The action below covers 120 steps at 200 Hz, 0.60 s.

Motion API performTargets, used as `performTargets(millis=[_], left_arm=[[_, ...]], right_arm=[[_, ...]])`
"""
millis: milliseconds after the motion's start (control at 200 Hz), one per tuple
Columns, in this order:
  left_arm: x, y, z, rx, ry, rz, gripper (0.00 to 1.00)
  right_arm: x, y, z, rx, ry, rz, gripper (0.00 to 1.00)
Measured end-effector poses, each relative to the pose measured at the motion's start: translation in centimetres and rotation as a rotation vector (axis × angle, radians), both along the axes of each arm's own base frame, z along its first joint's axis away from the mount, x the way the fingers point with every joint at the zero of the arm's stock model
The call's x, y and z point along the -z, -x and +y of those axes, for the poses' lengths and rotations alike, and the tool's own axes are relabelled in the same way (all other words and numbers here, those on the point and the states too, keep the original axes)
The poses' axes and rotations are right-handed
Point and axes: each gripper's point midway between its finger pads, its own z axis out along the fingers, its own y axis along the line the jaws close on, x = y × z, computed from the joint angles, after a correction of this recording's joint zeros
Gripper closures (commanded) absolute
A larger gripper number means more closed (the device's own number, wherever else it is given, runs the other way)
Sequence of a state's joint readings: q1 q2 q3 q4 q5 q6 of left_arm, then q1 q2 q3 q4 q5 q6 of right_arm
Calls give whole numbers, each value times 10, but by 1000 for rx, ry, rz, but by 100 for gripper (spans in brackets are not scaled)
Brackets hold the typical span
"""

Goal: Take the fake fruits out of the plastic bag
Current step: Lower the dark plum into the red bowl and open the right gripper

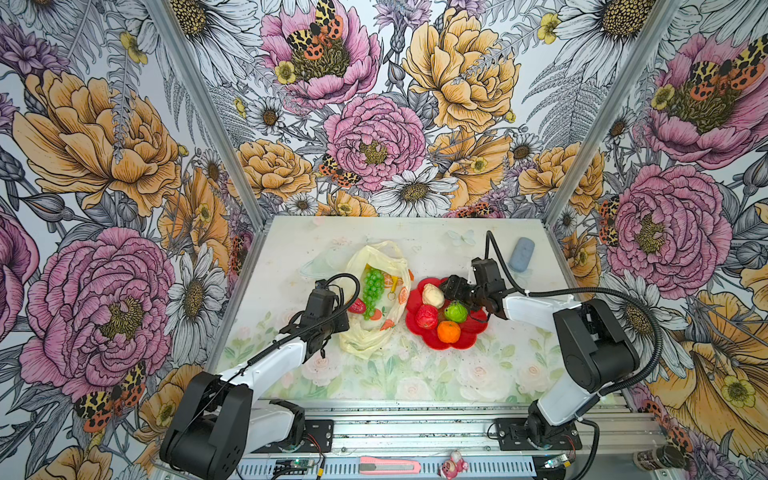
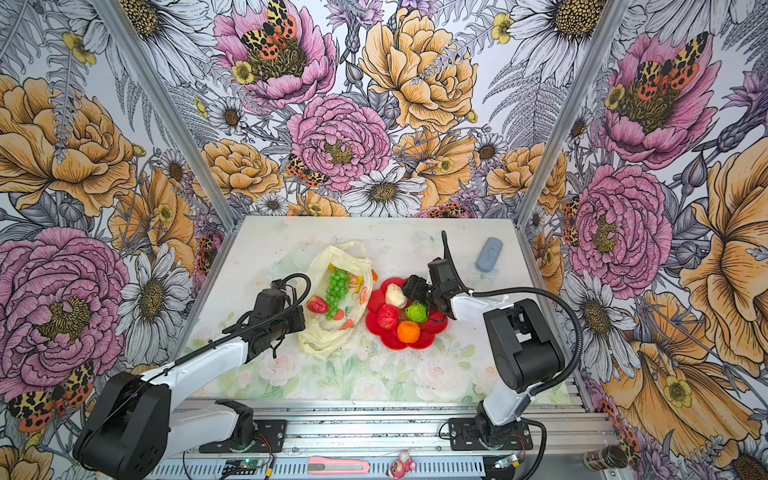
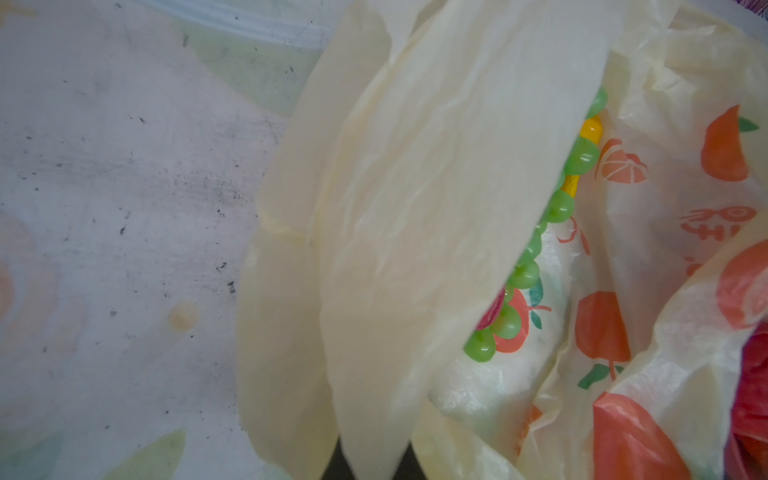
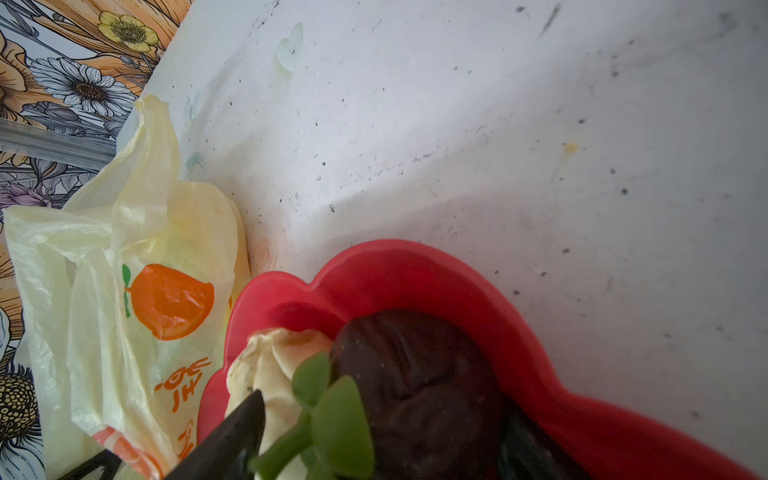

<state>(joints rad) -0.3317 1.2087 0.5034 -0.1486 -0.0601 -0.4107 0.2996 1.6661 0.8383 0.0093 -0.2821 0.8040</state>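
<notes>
Grapes (image 1: 372, 289) in bag (image 1: 361, 347); plate (image 1: 467, 338) just right of bag, fruits (image 1: 427, 316) on it

**Colour rundown**

plastic bag (image 1: 365, 345): translucent cream-yellow, with orange citrus prints and green leaves.
grape bunch (image 1: 372, 291): glossy green.
banana (image 3: 591, 128): yellow.
loose piece (image 1: 357, 306): red.
plate (image 1: 467, 338): red.
On plate: cream fruit (image 1: 433, 296), red fruit (image 1: 427, 316), green fruit (image 1: 456, 311), orange fruit (image 1: 449, 331), and dark fruit (image 4: 415, 395), maroon-brown with green leaves.
surface (image 1: 415, 374): pale with faded rose print and black specks.
</notes>
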Motion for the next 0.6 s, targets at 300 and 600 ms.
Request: performTargets(millis=[300, 600], left_arm=[[0, 0, 0, 0, 0, -1, 100], [-1, 0, 0, 0, 0, -2, 100]], right_arm=[[-11, 1, -12, 35, 14, -24, 15], [-32, 4, -23, 71, 40, -74, 20]])
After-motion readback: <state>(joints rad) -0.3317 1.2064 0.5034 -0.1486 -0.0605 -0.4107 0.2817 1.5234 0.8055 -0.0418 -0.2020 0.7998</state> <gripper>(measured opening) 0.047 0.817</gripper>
